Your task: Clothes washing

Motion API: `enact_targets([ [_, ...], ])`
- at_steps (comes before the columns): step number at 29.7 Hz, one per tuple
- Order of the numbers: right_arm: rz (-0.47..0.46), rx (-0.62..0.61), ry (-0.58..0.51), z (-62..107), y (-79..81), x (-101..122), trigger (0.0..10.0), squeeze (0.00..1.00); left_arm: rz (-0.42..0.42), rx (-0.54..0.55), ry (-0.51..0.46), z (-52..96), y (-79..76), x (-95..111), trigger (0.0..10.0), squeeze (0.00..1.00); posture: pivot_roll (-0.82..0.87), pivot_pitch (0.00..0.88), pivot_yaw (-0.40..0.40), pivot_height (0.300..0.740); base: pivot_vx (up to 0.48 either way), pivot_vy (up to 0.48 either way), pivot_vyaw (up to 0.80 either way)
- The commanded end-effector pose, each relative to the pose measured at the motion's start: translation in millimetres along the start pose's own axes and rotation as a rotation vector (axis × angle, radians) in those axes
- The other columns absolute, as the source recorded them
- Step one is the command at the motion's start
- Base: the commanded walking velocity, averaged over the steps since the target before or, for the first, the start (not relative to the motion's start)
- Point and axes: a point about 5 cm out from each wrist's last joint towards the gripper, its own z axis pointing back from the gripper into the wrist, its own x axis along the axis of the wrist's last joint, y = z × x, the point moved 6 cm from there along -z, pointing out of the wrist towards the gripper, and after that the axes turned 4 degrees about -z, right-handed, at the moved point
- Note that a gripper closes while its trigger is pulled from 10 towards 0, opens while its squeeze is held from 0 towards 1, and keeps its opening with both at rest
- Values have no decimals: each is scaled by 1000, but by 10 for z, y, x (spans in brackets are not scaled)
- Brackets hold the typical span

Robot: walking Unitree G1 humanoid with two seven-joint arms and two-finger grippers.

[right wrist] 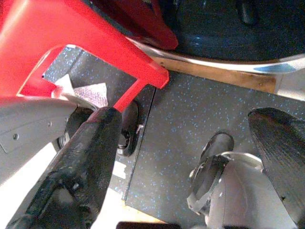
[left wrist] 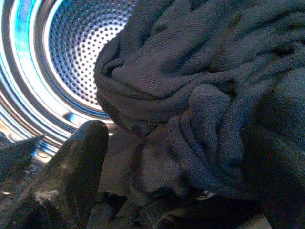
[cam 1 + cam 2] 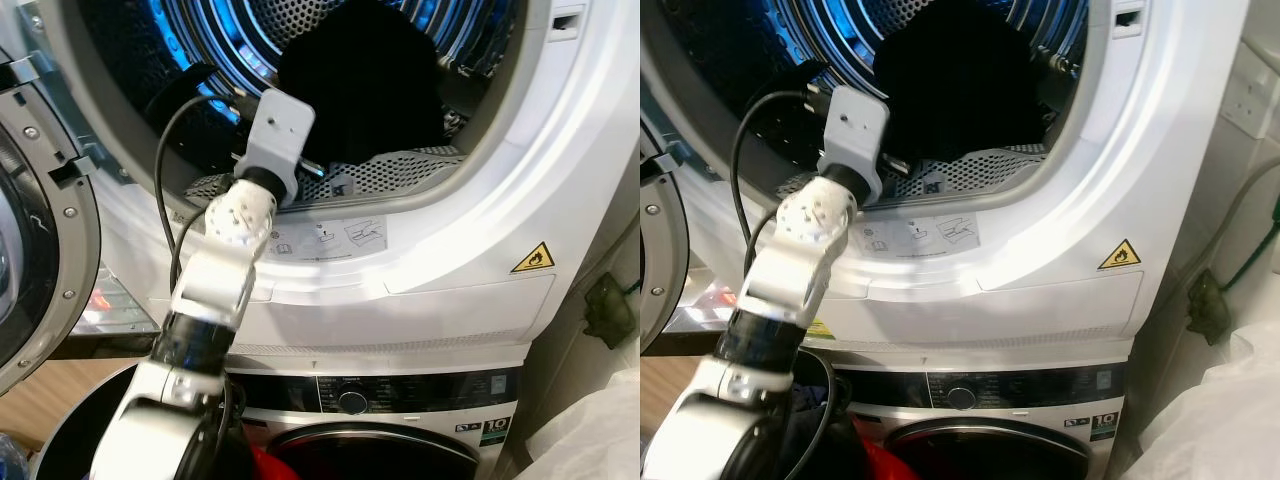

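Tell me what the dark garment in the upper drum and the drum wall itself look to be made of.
The dark navy garment looks like a soft knitted fabric, perhaps cotton jersey: a fine knit texture shows, and it lies in loose matte folds. The perforated drum wall looks like polished metal, probably stainless steel: it has rows of small punched holes and shiny ribs that reflect the blue light.

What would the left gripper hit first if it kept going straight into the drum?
Most likely the dark cloth, which lies directly ahead between the open fingers of the left gripper. The drum wall sits behind it; exact depth is unclear.
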Motion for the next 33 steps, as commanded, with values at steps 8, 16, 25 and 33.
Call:
enact_targets([
  [8,-6,15,1,-8,86,11,10000,0,132,-88,15,-374,24,115,10000,0,4,0,182,740,0,0,0],
  [16,-4,5,7,-3,40,-15,10000,0,101,-92,26,-505,-10,178,10000,0,-14,0,175,740,0,0,0],
  [25,-7,-7,7,1,5,-22,10000,0,80,-278,-195,-496,-249,633,10000,0,-5,0,169,740,0,0,0],
  [33,-15,0,-2,-1,27,-10,10000,0,62,-280,-484,-373,-158,1192,10000,0,5,0,170,740,0,0,0],
])
